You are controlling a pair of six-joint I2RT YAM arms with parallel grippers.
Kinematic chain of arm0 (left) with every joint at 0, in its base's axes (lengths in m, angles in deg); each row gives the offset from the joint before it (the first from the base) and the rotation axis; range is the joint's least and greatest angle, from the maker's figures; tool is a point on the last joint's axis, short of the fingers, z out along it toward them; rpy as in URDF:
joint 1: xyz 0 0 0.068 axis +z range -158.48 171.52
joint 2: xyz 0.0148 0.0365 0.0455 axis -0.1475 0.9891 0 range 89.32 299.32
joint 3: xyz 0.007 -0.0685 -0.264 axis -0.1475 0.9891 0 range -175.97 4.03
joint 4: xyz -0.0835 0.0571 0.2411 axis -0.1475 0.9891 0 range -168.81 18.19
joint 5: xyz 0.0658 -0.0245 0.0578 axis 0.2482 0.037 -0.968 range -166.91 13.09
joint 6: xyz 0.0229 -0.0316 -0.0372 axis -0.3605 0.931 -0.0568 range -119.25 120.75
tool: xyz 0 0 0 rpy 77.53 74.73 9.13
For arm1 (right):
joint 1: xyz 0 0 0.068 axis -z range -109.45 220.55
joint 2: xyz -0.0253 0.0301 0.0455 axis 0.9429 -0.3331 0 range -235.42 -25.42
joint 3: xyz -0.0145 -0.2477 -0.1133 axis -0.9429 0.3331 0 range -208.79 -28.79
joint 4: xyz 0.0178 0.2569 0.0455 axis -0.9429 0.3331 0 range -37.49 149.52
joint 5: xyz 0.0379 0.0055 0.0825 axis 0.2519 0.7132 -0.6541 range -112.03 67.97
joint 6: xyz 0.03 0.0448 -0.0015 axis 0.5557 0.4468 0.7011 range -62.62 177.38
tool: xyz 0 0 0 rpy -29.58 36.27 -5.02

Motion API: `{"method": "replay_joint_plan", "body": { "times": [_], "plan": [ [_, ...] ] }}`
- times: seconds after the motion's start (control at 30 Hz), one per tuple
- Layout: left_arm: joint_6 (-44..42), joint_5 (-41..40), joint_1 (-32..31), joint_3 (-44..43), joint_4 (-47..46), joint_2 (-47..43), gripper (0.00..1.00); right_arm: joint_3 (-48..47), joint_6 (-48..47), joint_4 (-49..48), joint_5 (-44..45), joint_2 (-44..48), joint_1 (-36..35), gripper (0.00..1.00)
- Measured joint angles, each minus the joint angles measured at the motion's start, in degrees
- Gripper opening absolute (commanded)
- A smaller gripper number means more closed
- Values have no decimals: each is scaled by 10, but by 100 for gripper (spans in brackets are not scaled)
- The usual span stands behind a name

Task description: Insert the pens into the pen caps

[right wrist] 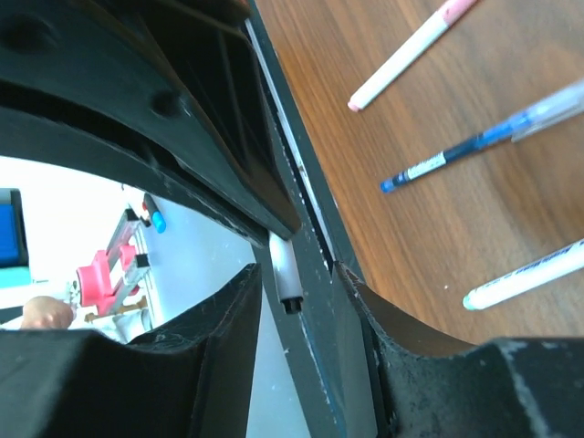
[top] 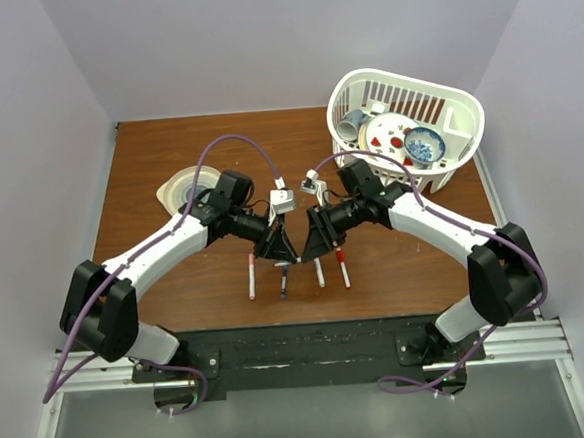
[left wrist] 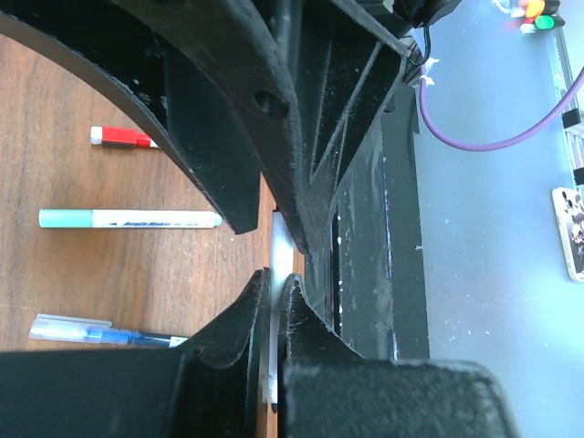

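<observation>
Above the blue pen (top: 283, 281), your left gripper's (left wrist: 277, 287) jaws clamp a white pen (left wrist: 283, 242). Just right of it, your right gripper's (right wrist: 303, 290) jaws stand part-open around a grey cylinder (right wrist: 286, 272).

Lab rig: white booth walls (top: 289, 39), aluminium rail (top: 561, 333).

Pale walls (top: 289, 39) — brown wooden table (top: 168, 167).

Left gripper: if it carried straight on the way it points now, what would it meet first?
Probably the wooden tabletop, near its black front strip. The left gripper, shut on a thin white pen, points down at that border; depth is unclear.
</observation>
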Motion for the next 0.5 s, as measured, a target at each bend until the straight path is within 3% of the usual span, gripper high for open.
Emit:
{"method": "replay_joint_plan", "body": {
  "times": [0.07, 0.1, 0.17, 0.23, 0.33, 0.5],
  "plan": [
    [0, 0, 0, 0, 0, 1, 0, 4, 1, 0, 0, 1, -2, 25],
    [0, 0, 0, 0, 0, 1, 0, 4, 1, -1, 0, 1, -2, 9],
    [0, -1, 0, 0, 0, 1, 0, 4, 3, -5, 0, 2, -5, 0],
    [0, 0, 0, 0, 1, 1, 3, 7, 7, -10, 0, 8, -5, 0],
    [6, -3, 0, -2, -3, 1, 35, 17, 14, -24, 3, 20, -5, 0],
    [64, -72, 0, -7, -36, -7, 56, 29, 37, -45, 38, 53, -5, 0]
  ]
}}
